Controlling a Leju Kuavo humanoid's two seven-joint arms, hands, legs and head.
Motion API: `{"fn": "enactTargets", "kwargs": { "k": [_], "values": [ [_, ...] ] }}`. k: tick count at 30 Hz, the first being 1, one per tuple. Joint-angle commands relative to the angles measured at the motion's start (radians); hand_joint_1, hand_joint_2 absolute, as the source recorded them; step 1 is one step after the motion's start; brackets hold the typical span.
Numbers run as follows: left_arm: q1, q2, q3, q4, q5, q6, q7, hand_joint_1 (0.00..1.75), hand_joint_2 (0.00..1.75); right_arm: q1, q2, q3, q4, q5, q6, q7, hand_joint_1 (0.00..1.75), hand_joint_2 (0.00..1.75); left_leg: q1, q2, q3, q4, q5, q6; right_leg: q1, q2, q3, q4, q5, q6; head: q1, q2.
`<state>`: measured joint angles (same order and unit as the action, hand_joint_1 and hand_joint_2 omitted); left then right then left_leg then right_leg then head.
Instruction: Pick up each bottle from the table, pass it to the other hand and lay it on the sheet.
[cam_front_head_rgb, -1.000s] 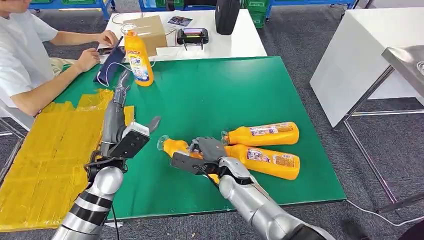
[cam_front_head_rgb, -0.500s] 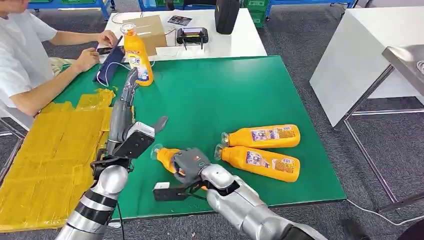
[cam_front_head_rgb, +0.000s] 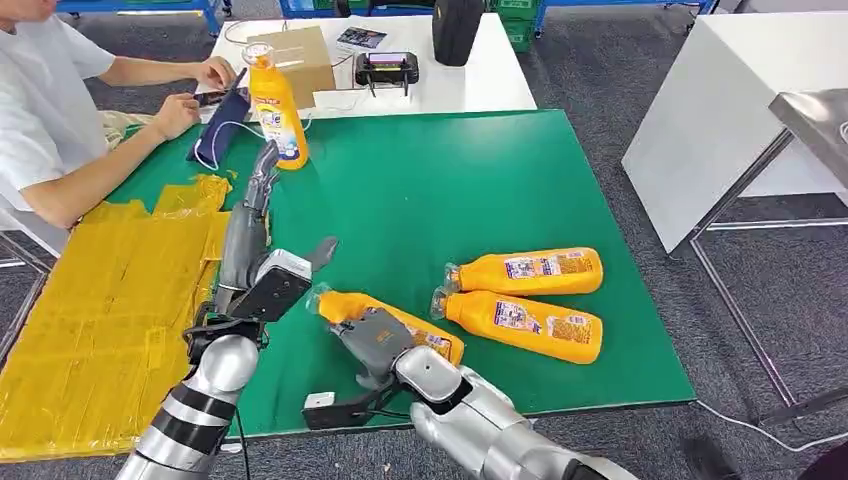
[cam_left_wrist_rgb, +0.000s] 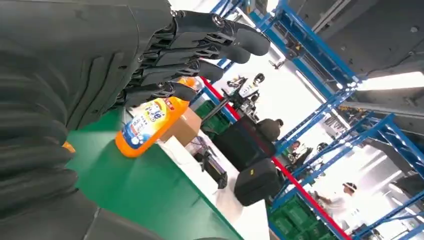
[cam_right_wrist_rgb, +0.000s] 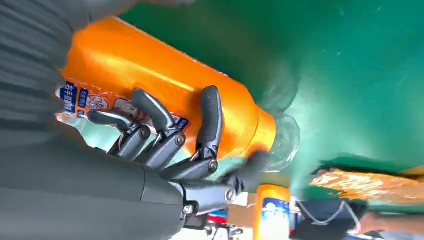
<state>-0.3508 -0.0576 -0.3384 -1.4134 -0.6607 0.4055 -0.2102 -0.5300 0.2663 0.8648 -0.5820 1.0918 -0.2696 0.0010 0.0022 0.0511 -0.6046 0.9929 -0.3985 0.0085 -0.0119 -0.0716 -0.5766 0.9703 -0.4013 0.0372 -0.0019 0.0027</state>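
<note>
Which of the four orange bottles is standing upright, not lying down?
The upright bottle at the far left of the green table, near the person. Two others lie side by side, and the right hand holds the fourth.

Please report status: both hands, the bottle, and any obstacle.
Right hand grips an orange bottle, cap toward the left hand. Left hand open, holding nothing. Yellow sheet beyond it. No obstacle between hands.

Right hand (cam_front_head_rgb: 372, 338) was wrapped around something at lower center; left hand (cam_front_head_rgb: 250, 215) stretched flat, fingers apart, center-left.
</note>
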Motion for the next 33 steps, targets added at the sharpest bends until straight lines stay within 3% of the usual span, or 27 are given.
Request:
{"fn": "enactTargets", "kwargs": {
  "k": [1, 9, 19, 22, 25, 28, 33],
  "values": [
    [0.019, 0.006, 0.032, -0.005, -0.044, -0.013, 0.027, 0.0, 1.75, 0.073, -0.066, -0.058, -0.244, 0.029, -0.047, 0.082, 0.0, 1.75, 0.001, -0.004, 0.0, 0.0, -0.001, -0.001, 0.0, 0.005, 0.0, 0.0, -0.001, -0.001, 0.0, 0.0],
    [0.055, 0.005, 0.066, -0.045, -0.077, -0.004, 0.039, 0.0, 1.75, 0.18, -0.106, -0.097, -0.561, 0.071, -0.133, 0.062, 0.0, 1.75, 0.001, -0.003, -0.007, 0.0, 0.0, 0.0, 0.001, 0.002, -0.006, 0.0, -0.001, 0.0, 0.0, 0.0],
    [0.076, 0.006, 0.087, -0.063, -0.087, 0.005, 0.041, 0.0, 1.75, 0.223, -0.118, -0.095, -0.675, 0.073, -0.161, 0.034, 0.0, 1.75, 0.001, -0.005, -0.009, 0.0, -0.002, -0.001, 0.001, 0.005, -0.008, 0.0, -0.002, -0.001, 0.0, 0.0],
    [0.102, 0.006, 0.106, -0.086, -0.1, 0.015, 0.045, 0.0, 1.75, 0.244, -0.127, -0.107, -0.712, 0.103, -0.128, 0.084, 0.0, 1.75, 0.001, -0.005, -0.008, 0.0, -0.003, -0.001, 0.0, 0.006, -0.007, 0.0, -0.003, -0.001, 0.0, 0.0],
    [0.116, 0.008, 0.114, -0.1, -0.104, 0.018, 0.047, 0.0, 1.75, 0.246, -0.128, -0.116, -0.703, 0.114, -0.109, 0.109, 0.0, 1.75, 0.001, -0.003, -0.01, 0.0, -0.001, 0.0, 0.001, 0.004, -0.01, 0.0, -0.001, -0.001, 0.0, 0.0],
    [0.158, 0.011, 0.138, -0.149, -0.121, 0.018, 0.06, 0.0, 1.75, 0.274, -0.101, -0.2, -0.639, 0.061, -0.027, 0.213, 0.0, 1.75, 0.001, -0.004, -0.008, -0.001, -0.002, -0.001, 0.001, 0.006, -0.008, -0.001, -0.002, -0.001, 0.0, 0.0],
    [0.117, 0.011, 0.099, -0.099, -0.107, 0.01, 0.053, 0.0, 1.75, 0.218, -0.07, -0.325, -0.355, -0.161, 0.004, 0.175, 0.0, 1.75, 0.001, -0.006, -0.008, -0.001, -0.001, -0.001, 0.001, 0.005, -0.007, -0.002, -0.001, -0.001, 0.0, 0.0]
  ]
}}
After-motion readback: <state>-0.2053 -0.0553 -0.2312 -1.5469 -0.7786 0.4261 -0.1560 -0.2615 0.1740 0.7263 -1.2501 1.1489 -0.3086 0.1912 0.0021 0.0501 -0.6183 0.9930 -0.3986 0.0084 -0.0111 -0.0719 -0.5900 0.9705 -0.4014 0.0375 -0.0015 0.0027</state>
